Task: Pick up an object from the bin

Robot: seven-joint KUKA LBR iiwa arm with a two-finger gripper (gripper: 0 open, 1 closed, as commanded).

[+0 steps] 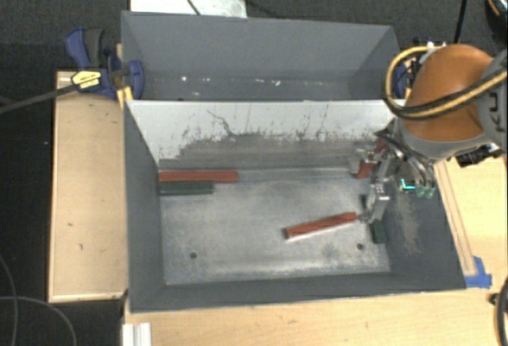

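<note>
Where the arm comes low into the bin (147, 201), the pincer (375, 213) sits at the right end of a slanted red-brown stick (320, 226), probably the easiest end to take; its spread I cannot tell; up-left of that stick, a red bar (198, 175) lies along the back wall.

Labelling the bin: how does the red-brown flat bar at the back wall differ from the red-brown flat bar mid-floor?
The red-brown flat bar at the back wall lies level along the wall; the red-brown flat bar mid-floor lies slanted. The back-wall bar sits beside a dark green bar; the mid-floor bar ends by the pincer. Both are slim and reddish.
</note>
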